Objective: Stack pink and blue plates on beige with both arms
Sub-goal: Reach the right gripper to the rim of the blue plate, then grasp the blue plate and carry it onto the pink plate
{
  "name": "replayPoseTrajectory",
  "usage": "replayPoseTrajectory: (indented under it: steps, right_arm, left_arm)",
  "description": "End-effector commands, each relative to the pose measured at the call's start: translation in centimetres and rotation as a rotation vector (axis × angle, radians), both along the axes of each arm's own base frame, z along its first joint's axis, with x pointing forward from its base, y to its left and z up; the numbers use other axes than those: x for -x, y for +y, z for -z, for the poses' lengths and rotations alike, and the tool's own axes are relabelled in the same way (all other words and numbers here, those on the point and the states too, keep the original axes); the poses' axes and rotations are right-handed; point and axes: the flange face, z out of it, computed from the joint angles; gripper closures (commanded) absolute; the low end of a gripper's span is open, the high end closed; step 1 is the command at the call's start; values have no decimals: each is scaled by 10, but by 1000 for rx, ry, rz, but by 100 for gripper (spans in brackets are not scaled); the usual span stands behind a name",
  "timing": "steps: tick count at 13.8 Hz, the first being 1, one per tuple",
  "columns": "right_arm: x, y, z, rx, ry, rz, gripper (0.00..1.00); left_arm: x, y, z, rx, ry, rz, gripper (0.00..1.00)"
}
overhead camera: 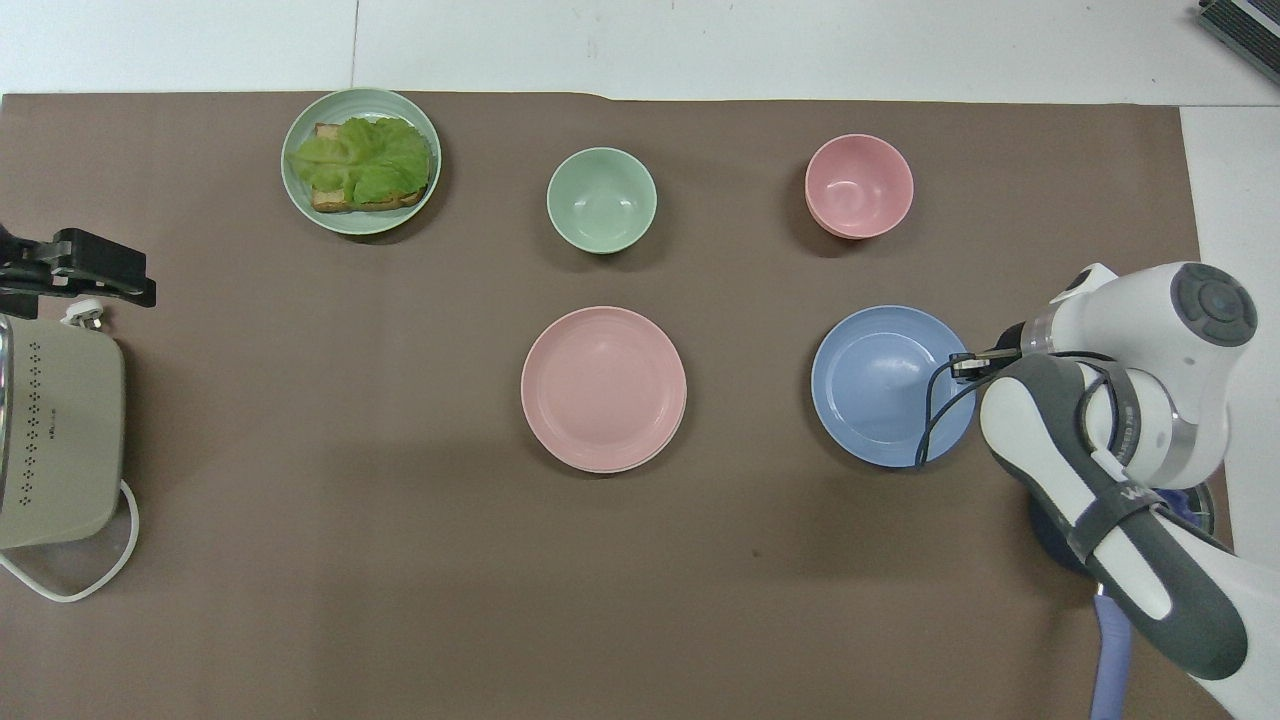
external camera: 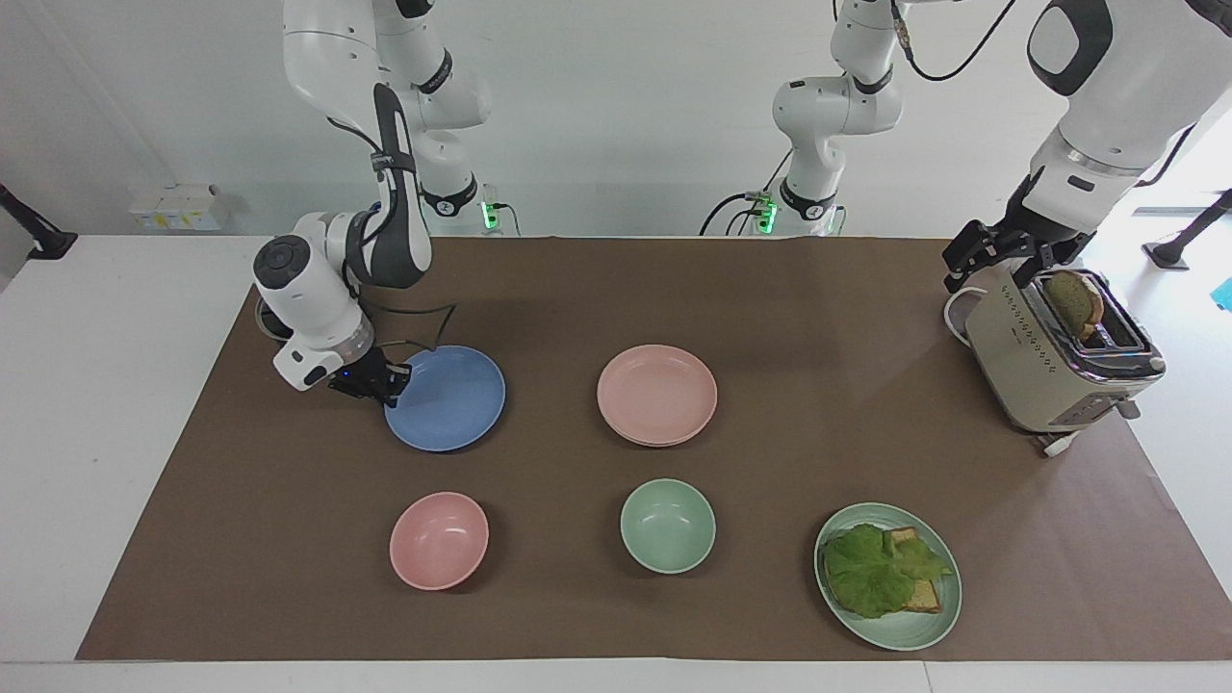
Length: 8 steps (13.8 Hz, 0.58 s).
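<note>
White wall (external camera: 626,115), white table (external camera: 87,404), brown mat (external camera: 770,289)

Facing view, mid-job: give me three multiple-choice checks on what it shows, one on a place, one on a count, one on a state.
1. The pink plate rests:
A. on the mint bowl
B. on another plate, mid-mat
C. in the toaster

2. Bowls on the mat:
A. two
B. three
C. four

3. The right tool is:
A. wide open over the mat
B. shut on the blue plate
C. holding the pink bowl

Answers:
1 B, a second rim shows under the pink plate's edge; I cannot tell its colour.
2 A, only the pink bowl and the mint bowl.
3 B, its fingertips pinch the blue plate's rim at the right arm's end of the table.
</note>
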Motion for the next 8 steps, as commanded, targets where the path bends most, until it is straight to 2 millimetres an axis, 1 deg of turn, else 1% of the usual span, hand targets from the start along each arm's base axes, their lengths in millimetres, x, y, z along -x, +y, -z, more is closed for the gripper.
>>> replayPoseTrajectory:
  steps: [1, 3, 5, 6, 7, 8]
  right_arm:
    - [-9, 9, -43, -30, -17, -29, 100]
    - [-14, 35, -84, -40, -19, -66, 100]
    - [-18, 58, -114, -44, -17, -62, 100]
    - [-20, 76, -122, -45, -26, -88, 100]
    - [-21, 97, -126, -47, -34, -106, 100]
    - [-19, 122, -126, -47, -40, -81, 100]
  left_arm:
    - [4, 2, -5, -7, 2, 5, 0]
    - [4, 2, -5, -7, 2, 5, 0]
    - [4, 2, -5, -7, 2, 5, 0]
    - [4, 2, -5, -7, 2, 3, 0]
    - [4, 2, -5, -7, 2, 5, 0]
    - [4, 2, -5, -7, 2, 5, 0]
